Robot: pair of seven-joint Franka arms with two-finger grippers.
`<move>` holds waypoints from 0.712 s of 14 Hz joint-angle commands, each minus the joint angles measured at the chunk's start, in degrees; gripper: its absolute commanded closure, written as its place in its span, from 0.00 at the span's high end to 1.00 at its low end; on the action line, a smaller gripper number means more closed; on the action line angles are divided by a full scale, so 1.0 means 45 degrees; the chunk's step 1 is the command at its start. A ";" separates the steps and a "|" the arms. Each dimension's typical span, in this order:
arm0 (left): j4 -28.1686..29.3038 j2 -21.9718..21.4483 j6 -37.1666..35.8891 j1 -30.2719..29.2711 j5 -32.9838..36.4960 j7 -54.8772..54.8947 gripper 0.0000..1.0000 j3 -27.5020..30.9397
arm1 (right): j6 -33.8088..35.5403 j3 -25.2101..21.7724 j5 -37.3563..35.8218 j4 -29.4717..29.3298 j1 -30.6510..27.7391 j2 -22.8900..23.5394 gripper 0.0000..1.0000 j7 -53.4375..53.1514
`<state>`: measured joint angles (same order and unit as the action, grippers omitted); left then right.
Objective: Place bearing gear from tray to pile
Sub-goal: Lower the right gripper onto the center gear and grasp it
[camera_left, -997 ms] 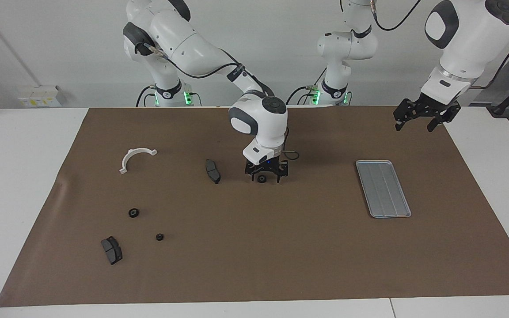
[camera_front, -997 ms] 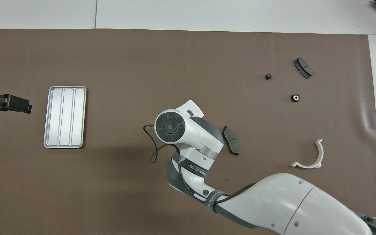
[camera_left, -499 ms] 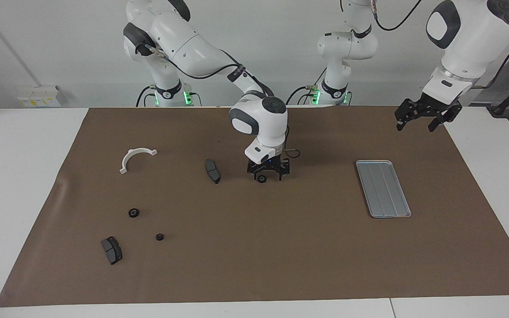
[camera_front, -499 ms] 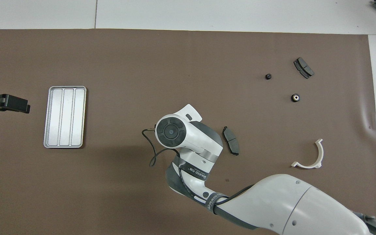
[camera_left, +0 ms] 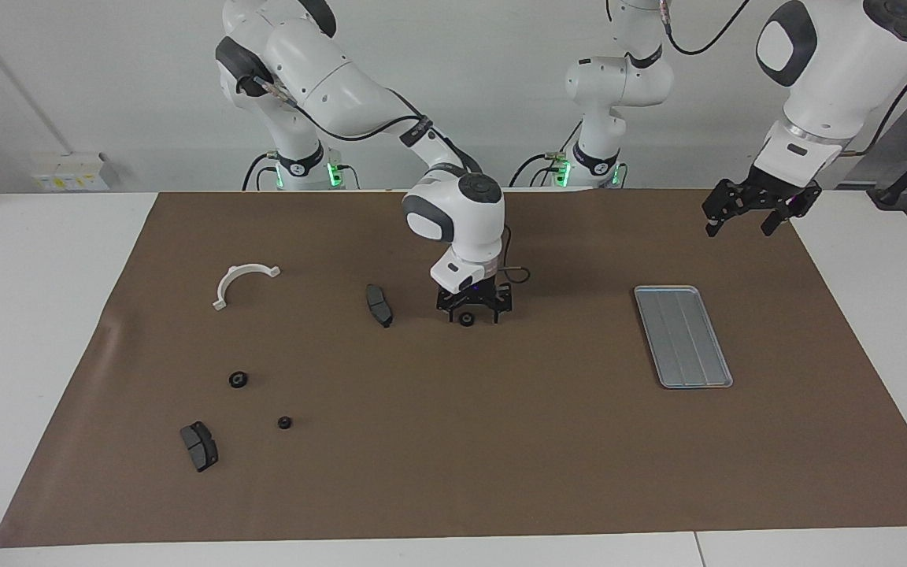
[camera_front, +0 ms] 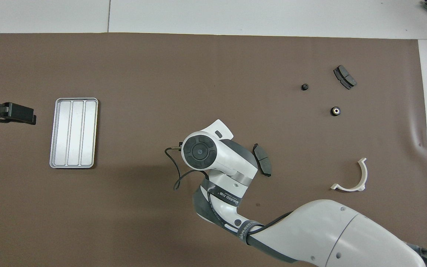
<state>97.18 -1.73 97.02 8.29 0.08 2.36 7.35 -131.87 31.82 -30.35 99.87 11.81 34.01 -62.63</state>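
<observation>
Jaws of the right gripper [camera_left: 473,312] stand spread and have come down slightly over the gear [camera_left: 466,319]. It stays on the counter [camera_left: 501,441] mid-frame beside a pad [camera_left: 379,305], well apart from the tray [camera_left: 682,335], and has not been moved. At the frame's top the left gripper [camera_left: 739,223] waits, jaws spread.

From overhead the right arm's wrist hides the right gripper [camera_left: 467,310] and the bearing gear [camera_left: 467,318] between its fingers, while the left gripper [camera_front: 11,113] is cut off at the edge.

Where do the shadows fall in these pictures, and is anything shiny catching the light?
Overhead view: a broad soft shadow darkens the brown mat under the right arm; the tray gleams pale silver. Facing view: only faint shadow beneath the right gripper; tray dull grey.
</observation>
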 commanded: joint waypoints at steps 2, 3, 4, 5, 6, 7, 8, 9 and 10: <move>0.0202 -0.0220 -0.0017 -0.0024 0.0295 -0.0328 1.00 0.0046 | -0.0480 0.0195 -0.0249 0.0736 -0.0339 -0.0428 0.76 -0.0223; 0.0202 -0.0220 0.0040 -0.0083 0.0295 -0.0348 1.00 0.0085 | -0.0636 0.0195 -0.0249 0.0736 -0.0339 -0.0409 0.70 -0.0262; 0.0202 -0.0240 0.0021 -0.0103 0.0295 -0.0348 1.00 0.0124 | -0.0695 0.0195 -0.0229 0.0736 -0.0339 -0.0409 0.66 -0.0262; 0.0202 -0.0240 0.0002 -0.0103 0.0295 -0.0348 1.00 0.0124 | -0.0696 0.0195 -0.0229 0.0736 -0.0339 -0.0409 0.64 -0.0281; 0.0202 -0.0240 0.0021 -0.0084 0.0295 -0.0328 1.00 0.0124 | -0.0696 0.0195 -0.0229 0.0736 -0.0339 -0.0409 0.62 -0.0282; 0.0202 -0.0240 0.0002 -0.0064 0.0295 -0.0328 1.00 0.0105 | -0.0696 0.0195 -0.0229 0.0736 -0.0339 -0.0409 0.58 -0.0282; 0.0202 -0.0240 0.0021 -0.0006 0.0295 -0.0328 1.00 0.0105 | -0.0696 0.0195 -0.0229 0.0736 -0.0359 -0.0409 0.55 -0.0282; 0.0202 -0.0240 0.0021 -0.0006 0.0295 -0.0328 1.00 0.0105 | -0.0677 0.0195 -0.0229 0.0736 -0.0339 -0.0409 0.55 -0.0282; 0.0202 -0.0240 0.0021 -0.0006 0.0295 -0.0328 1.00 0.0105 | -0.0657 0.0195 -0.0229 0.0755 -0.0339 -0.0409 0.55 -0.0262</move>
<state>97.19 -1.73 96.98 7.95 0.08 1.75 7.87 -133.13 31.82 -30.35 101.21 11.47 33.02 -62.63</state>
